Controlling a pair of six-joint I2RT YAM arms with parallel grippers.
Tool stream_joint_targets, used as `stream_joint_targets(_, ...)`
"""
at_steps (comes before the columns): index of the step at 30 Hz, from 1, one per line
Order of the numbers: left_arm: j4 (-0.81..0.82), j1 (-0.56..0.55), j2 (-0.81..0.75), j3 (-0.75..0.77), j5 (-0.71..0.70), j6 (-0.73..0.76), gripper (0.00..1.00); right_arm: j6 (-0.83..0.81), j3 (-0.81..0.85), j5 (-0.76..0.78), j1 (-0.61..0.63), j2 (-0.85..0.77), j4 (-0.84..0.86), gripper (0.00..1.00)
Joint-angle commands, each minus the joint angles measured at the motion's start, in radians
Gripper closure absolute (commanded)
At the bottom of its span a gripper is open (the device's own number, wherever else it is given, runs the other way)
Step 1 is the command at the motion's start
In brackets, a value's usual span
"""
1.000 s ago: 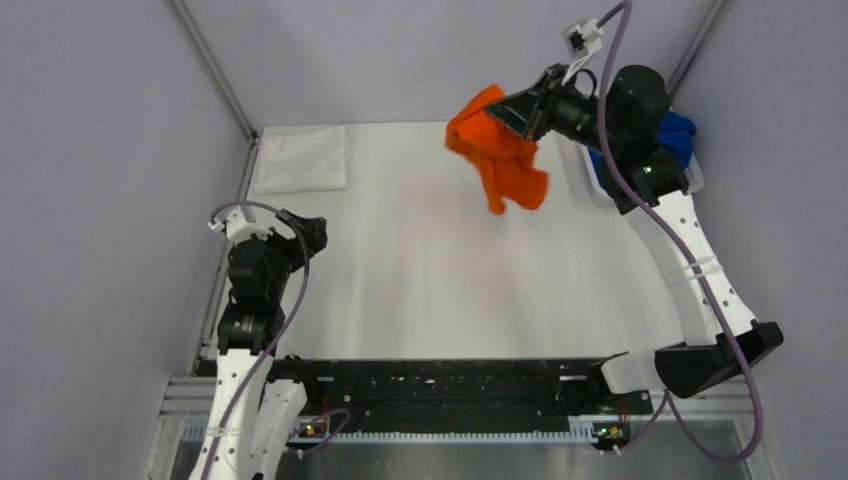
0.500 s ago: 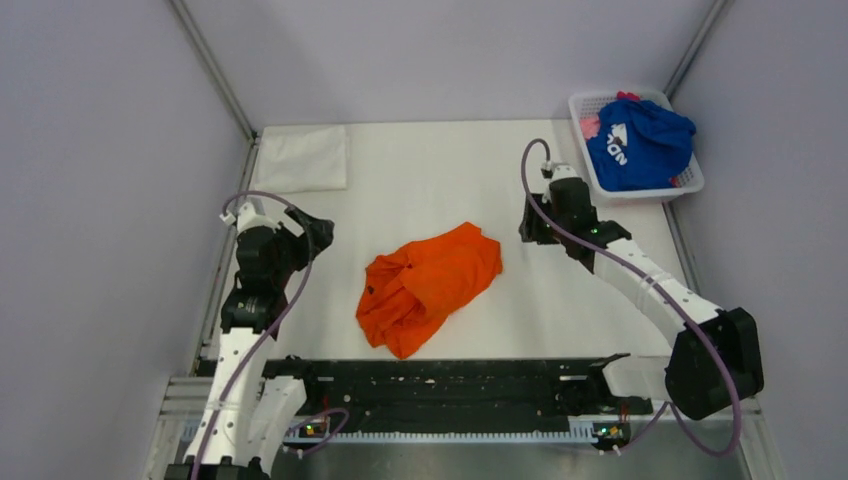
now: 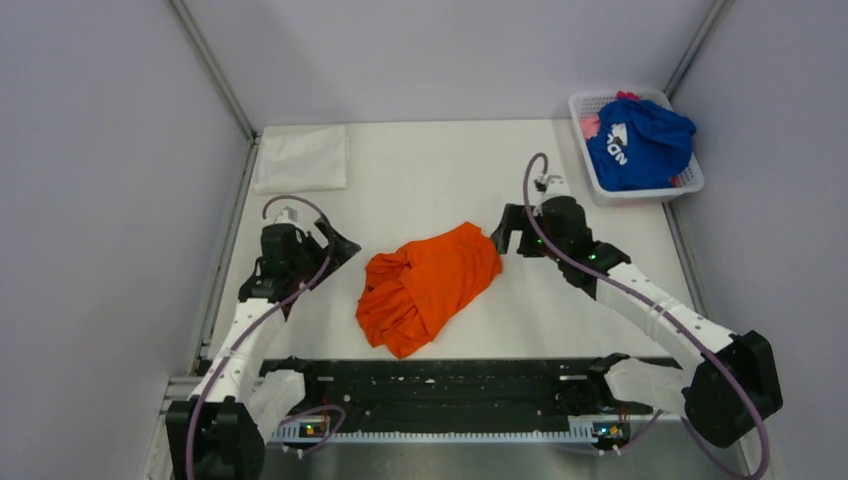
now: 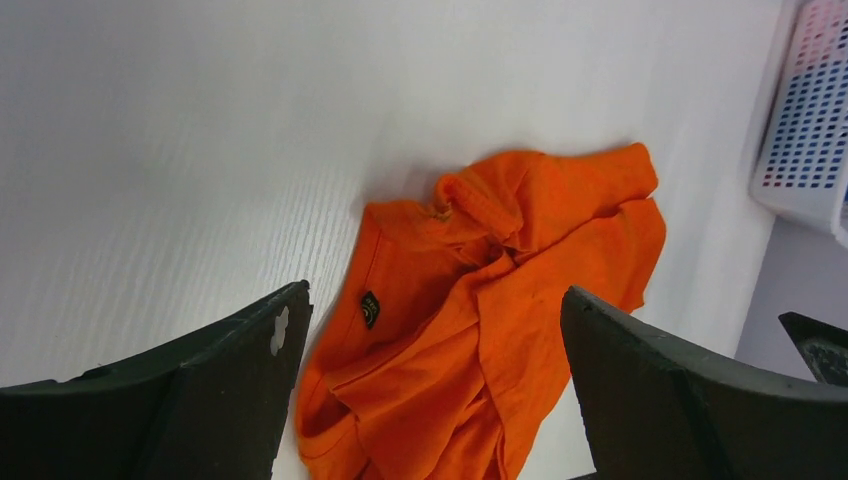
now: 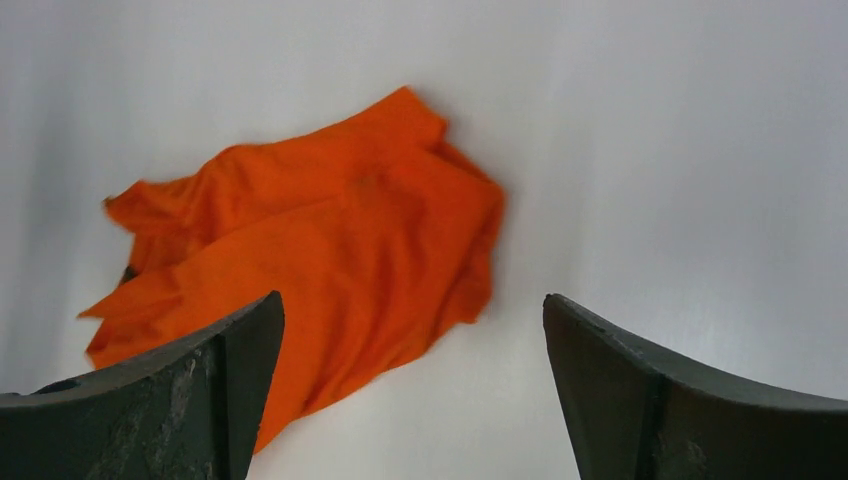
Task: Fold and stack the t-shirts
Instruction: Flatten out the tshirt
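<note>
Orange t-shirt [image 3: 428,285] crumpled, blue t-shirt [image 3: 638,145] basketed

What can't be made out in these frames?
Pink cloth t-shirt: top view, mostly buried under the royal blue t-shirt in the white plastic basket.
Blue shirt's white lettering: top view, crumpled, too small to read.
Bright orange t-shirt: left wrist view, near end cut off by bottom edge; its dark label too small to read.

Orange shirt [image 3: 430,285] lies crumpled mid-table towards the near side. It is flanked by the left gripper [image 3: 337,247] and right gripper [image 3: 502,232], both with jaws spread wide and holding nothing. Bare table [image 3: 420,170] runs across the far half. Obstacles: white cloth [image 3: 302,158] in the far left corner; basket [image 3: 690,186] at far right, heaped with a blue shirt [image 3: 640,145].
</note>
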Motion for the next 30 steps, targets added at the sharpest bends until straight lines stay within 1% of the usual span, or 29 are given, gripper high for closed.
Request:
stream_joint_targets(1, 0.054, -0.027, 0.088, -0.008, 0.051, 0.036, 0.01, 0.053, 0.002, -0.102, 0.231, 0.056, 0.119, 0.01)
stream_joint_targets(3, 0.063, -0.038, 0.145, 0.009, 0.081, 0.052, 0.01, 0.078, 0.03, -0.071, 0.341, 0.118, 0.124, 0.01)
stream_joint_targets(5, 0.07, -0.064, 0.206, 0.028, 0.084, 0.062, 0.01, 0.103, 0.076, -0.004, 0.445, 0.197, 0.102, 0.01)
stream_joint_targets(7, 0.071, -0.1, 0.267, 0.047, 0.065, 0.079, 0.02, 0.127, 0.128, 0.074, 0.534, 0.267, 0.038, 0.01)
stream_joint_targets(9, 0.075, -0.129, 0.326, 0.066, 0.058, 0.088, 0.07, 0.161, 0.149, 0.132, 0.606, 0.316, 0.012, 0.01)
stream_joint_targets(12, 0.089, -0.158, 0.406, 0.087, 0.055, 0.09, 0.17, 0.208, 0.153, 0.151, 0.676, 0.367, 0.0, 0.01)
stream_joint_targets(14, 0.102, -0.176, 0.439, 0.091, 0.027, 0.087, 0.22, 0.244, 0.152, 0.162, 0.703, 0.397, -0.009, 0.02)
stream_joint_targets(18, 0.113, -0.192, 0.492, 0.105, 0.004, 0.076, 0.31, 0.261, 0.164, 0.172, 0.742, 0.448, -0.033, 0.09)
stream_joint_targets(22, 0.142, -0.194, 0.521, 0.113, -0.005, 0.07, 0.39, 0.273, 0.154, 0.192, 0.748, 0.46, -0.053, 0.14)
stream_joint_targets(25, 0.162, -0.195, 0.548, 0.12, 0.003, 0.066, 0.41, 0.29, 0.14, 0.163, 0.748, 0.471, -0.041, 0.18)
stream_joint_targets(29, 0.188, -0.195, 0.599, 0.129, 0.017, 0.06, 0.45, 0.308, 0.13, 0.145, 0.763, 0.482, -0.016, 0.2)
stream_joint_targets(30, 0.194, -0.195, 0.61, 0.134, 0.018, 0.057, 0.45, 0.311, 0.128, 0.146, 0.764, 0.483, -0.011, 0.22)
